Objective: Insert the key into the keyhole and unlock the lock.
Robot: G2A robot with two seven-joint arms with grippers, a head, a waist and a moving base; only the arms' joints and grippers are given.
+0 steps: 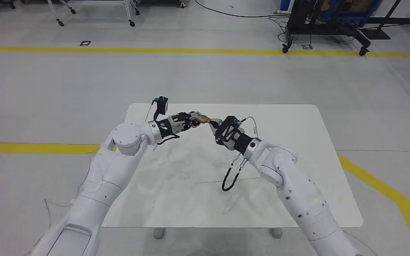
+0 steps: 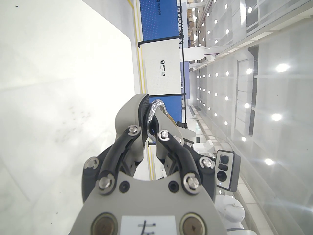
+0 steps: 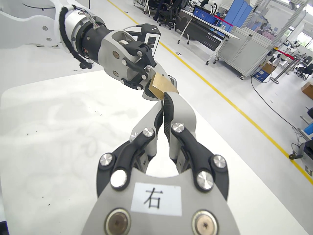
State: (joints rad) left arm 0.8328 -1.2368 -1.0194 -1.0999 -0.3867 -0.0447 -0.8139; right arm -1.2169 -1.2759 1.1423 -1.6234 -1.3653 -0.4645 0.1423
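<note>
The top camera is looking down on the worktop (image 1: 288, 192), while wrist cameras are facing closely along the left pincer (image 2: 152, 113) and right pincer (image 3: 164, 106), sharing the lock (image 3: 162, 85).

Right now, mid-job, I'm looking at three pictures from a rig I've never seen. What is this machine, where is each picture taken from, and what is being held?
It is a robot with two white arms, each ending in a two-fingered gripper. The top view looks down from the robot onto its white table, which shows faint scuff marks. The other two pictures come from cameras on the wrists, each looking along that arm's own fingers. The left gripper is shut on a brass padlock, pinching it at its silver shackle and holding it up off the table. The right gripper is shut, with its tips against the padlock's body. A key between those fingers would be hidden, so I cannot confirm one is there.
</note>
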